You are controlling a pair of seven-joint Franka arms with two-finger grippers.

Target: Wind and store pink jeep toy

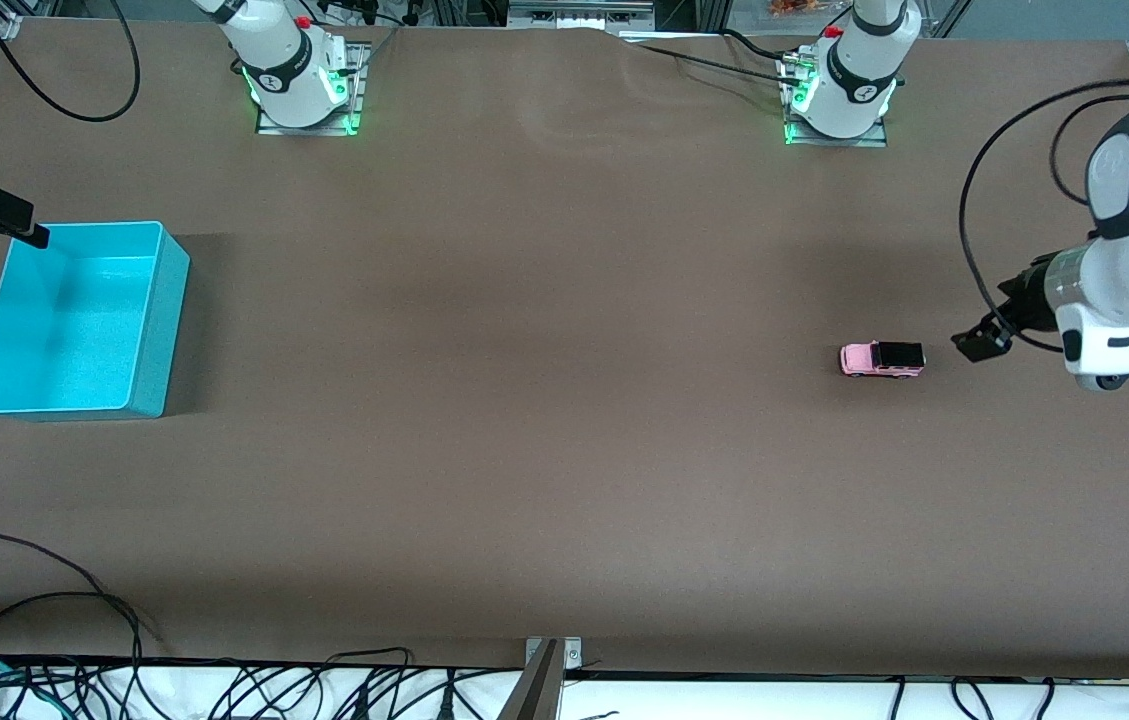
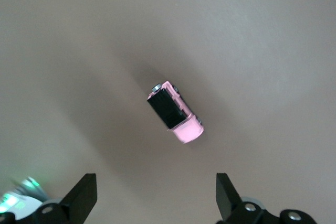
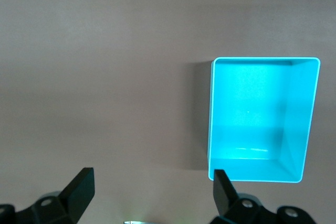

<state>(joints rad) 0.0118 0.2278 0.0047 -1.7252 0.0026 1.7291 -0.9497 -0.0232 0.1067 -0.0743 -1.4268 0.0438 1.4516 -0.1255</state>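
The pink jeep toy (image 1: 882, 359) is located on the bare table (image 1: 524, 450) toward the left arm's end, well apart from the turquoise bin (image 1: 164, 300) at the right arm's edge. It is judged light, rigid and smooth; a pinch across the body sides is advised. The left gripper (image 2: 156, 195) is held over the table just beside the toy, fingers spread. The right gripper (image 3: 152, 192) is parked beside the bin, fingers spread, waiting

Jeep (image 1: 882, 359) well apart from bin (image 1: 149, 330)
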